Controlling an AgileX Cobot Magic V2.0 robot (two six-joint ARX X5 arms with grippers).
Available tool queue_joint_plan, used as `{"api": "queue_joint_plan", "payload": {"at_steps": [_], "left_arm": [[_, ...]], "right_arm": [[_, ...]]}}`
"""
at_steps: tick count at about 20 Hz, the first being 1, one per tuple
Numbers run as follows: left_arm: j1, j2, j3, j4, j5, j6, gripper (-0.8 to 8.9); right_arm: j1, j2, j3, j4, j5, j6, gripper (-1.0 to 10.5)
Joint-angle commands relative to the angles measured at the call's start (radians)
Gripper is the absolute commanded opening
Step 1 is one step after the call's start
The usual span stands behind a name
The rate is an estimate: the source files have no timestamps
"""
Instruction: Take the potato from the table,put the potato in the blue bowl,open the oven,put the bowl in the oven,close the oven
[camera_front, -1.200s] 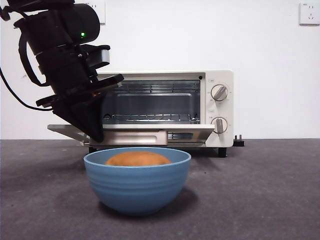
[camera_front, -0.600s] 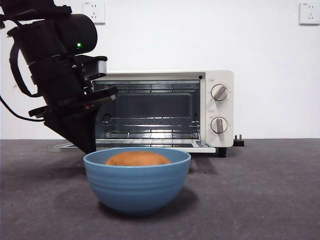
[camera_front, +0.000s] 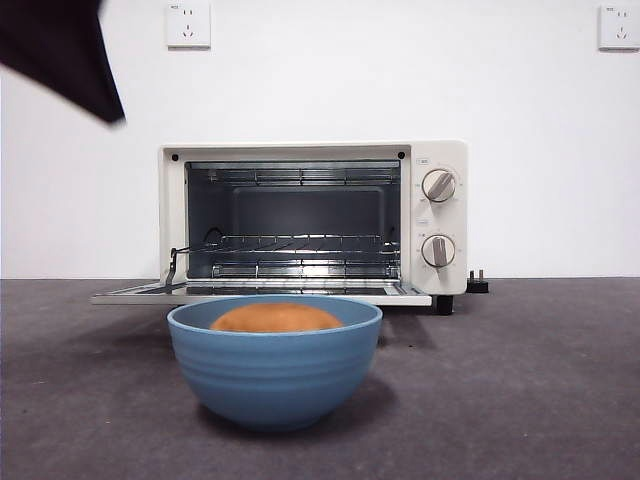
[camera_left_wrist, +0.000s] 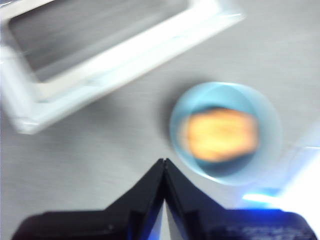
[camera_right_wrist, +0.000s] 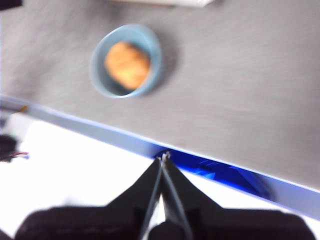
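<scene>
The blue bowl (camera_front: 275, 360) stands on the dark grey table (camera_front: 520, 400) in front of the oven (camera_front: 312, 215), with the orange-brown potato (camera_front: 276, 318) lying inside it. The oven's door (camera_front: 260, 293) lies flat open, showing the wire rack (camera_front: 295, 243). My left gripper (camera_left_wrist: 164, 161) is shut and empty, high above the table to the left of the bowl (camera_left_wrist: 226, 133); it shows as a black tip (camera_front: 65, 55) at the front view's top left. My right gripper (camera_right_wrist: 164, 157) is shut and empty, over the table's near edge, well away from the bowl (camera_right_wrist: 127, 60) and potato (camera_right_wrist: 127, 65).
Two round knobs (camera_front: 438, 185) sit on the oven's right side. A black plug (camera_front: 478, 283) rests behind the oven at its right. A blue strip (camera_right_wrist: 215, 170) runs along the table's near edge. White wall with two sockets (camera_front: 188, 24) behind.
The oven door went from half lowered to flat open. The left arm moved away from it and rose up and to the left, almost out of the front view. Bowl and potato stayed put.
</scene>
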Motion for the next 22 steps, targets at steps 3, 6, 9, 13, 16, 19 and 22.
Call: {"api": "queue_joint_plan", "payload": {"at_steps": [3,6,9,13,16,19,22], "left_arm": [[-0.003,-0.114,-0.008,-0.171,0.081,0.069,-0.06],[-0.003,-0.165,-0.008,-0.321,0.08,0.122,-0.06],[-0.003,-0.203,-0.008,-0.326,0.093,0.13,-0.06],[-0.003,-0.249,-0.008,-0.333,0.164,0.13,-0.06],[-0.003,-0.291,-0.008,-0.356,0.176,0.132,-0.06],[-0.003,-0.318,-0.008,-0.371,0.176,0.133,-0.06],[-0.003,-0.329,-0.008,-0.37,0.177,0.135,-0.06]], "right_arm": [[0.0,0.188,-0.096,0.179,-0.023,0.165,1.1],[-0.001,0.349,-0.096,0.27,-0.002,0.167,2.6],[-0.002,0.438,-0.096,0.353,0.01,0.154,3.5],[-0.012,0.541,-0.096,0.449,-0.01,0.153,3.5],[-0.048,0.619,-0.094,0.498,-0.017,0.171,3.5],[-0.094,0.658,-0.094,0.509,-0.018,0.176,3.5],[-0.135,0.678,-0.094,0.545,-0.046,0.175,3.5]]}}
